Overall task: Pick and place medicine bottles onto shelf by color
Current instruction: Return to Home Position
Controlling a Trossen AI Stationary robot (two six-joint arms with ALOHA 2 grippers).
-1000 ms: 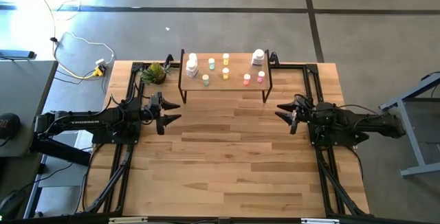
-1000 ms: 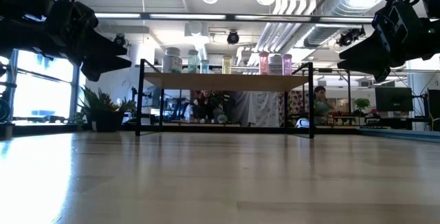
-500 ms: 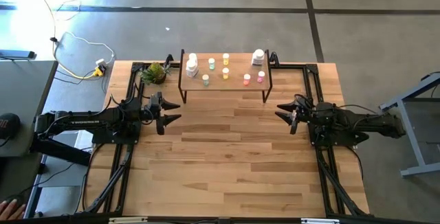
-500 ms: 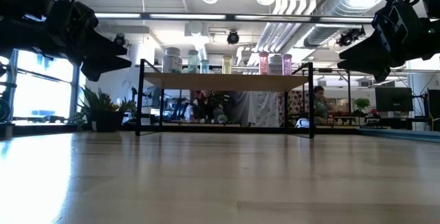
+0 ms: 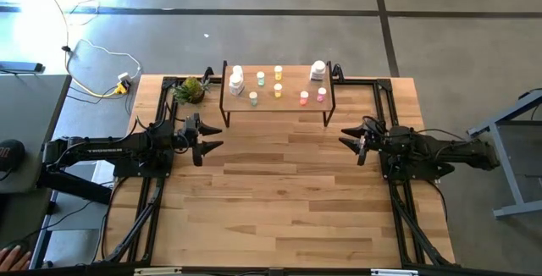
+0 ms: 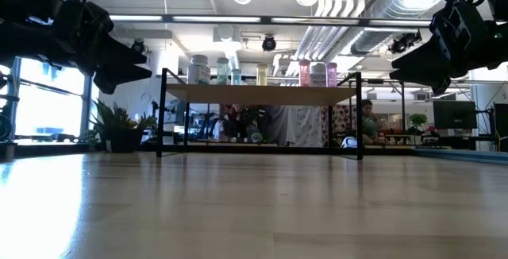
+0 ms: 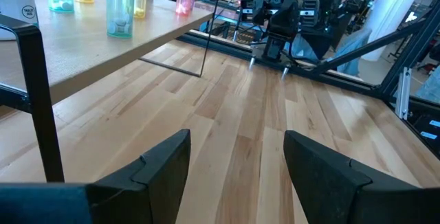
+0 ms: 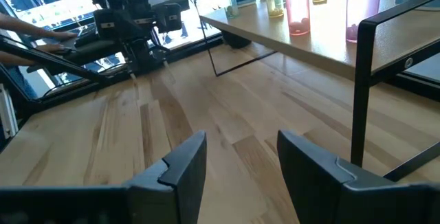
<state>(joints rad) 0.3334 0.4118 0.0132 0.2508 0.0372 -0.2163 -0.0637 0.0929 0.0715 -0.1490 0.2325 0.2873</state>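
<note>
Medicine bottles [image 5: 278, 90] are standing on the shelf [image 5: 293, 105], at the far edge of the table [image 5: 279, 208]. L gripper [image 5: 215, 138] and R gripper [image 5: 345, 139] are hovering over the table near the shelf's front corners, fingers part open, gripping nothing.

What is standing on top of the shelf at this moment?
On the shelf: a white cluster at its left end, a white bottle at its right, and between them a blue-green pair, a yellow pair and a pink pair. In the low view they overlap, hiding some.
</note>
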